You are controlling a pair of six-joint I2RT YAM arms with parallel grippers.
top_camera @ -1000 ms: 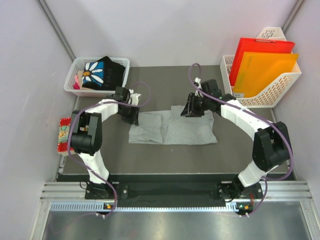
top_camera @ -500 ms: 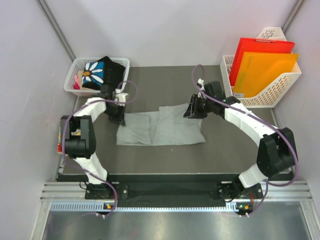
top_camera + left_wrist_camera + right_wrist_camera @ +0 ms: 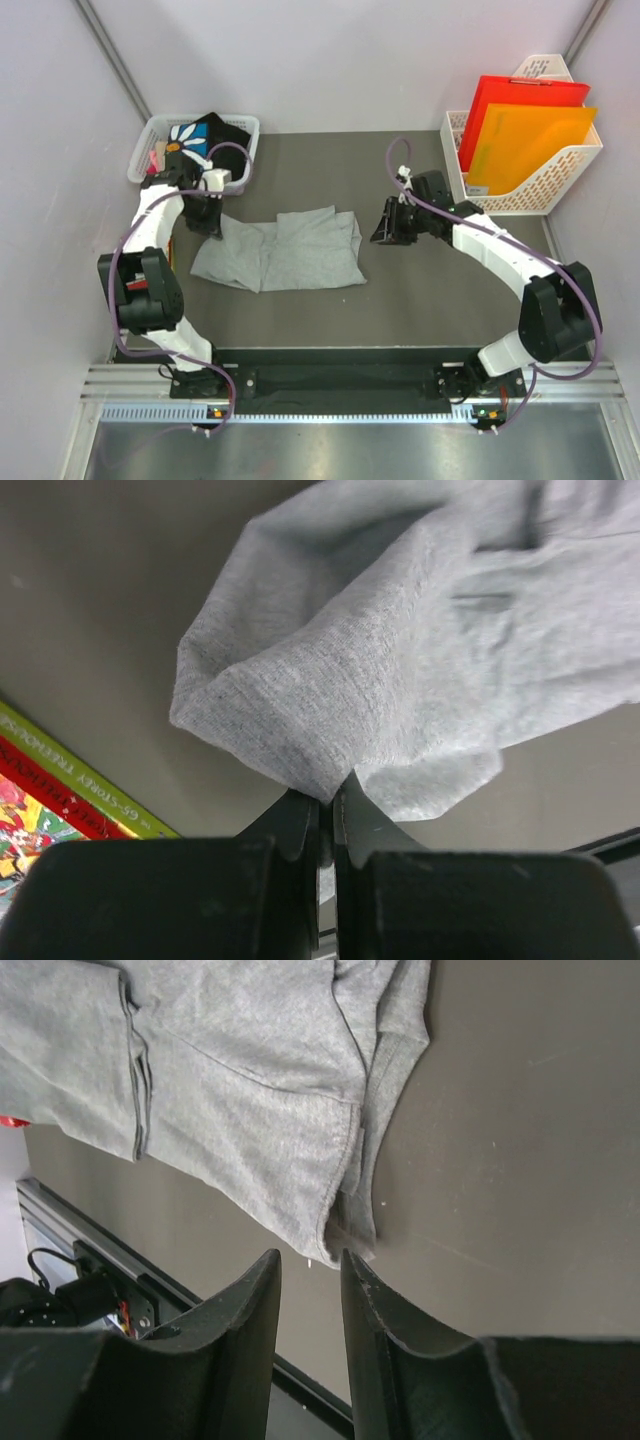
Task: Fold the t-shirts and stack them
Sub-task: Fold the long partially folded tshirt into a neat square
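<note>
Two bins: we see black tee [image 3: 222, 135] in basket [image 3: 250, 125], folders [image 3: 525, 130] in rack [image 3: 560, 185].
Left gripper [image 3: 327, 800]: pinches grey tee [image 3: 290, 250].
Right gripper [image 3: 310, 1258]: parted, empty.

A white basket [image 3: 250, 135] stands back-left, a white rack [image 3: 560, 185] with a red folder [image 3: 525, 95] and orange folder [image 3: 530, 145] back-right.

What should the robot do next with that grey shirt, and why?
Probably the left gripper should carry the grey t-shirt's left end over to the right and fold it onto the rest. The right gripper's jaws stand apart and empty beside the cloth, while the left gripper is shut on the shirt's left end; the shirt lies mostly flat, so this grip would let the left arm alone fold it over.
</note>
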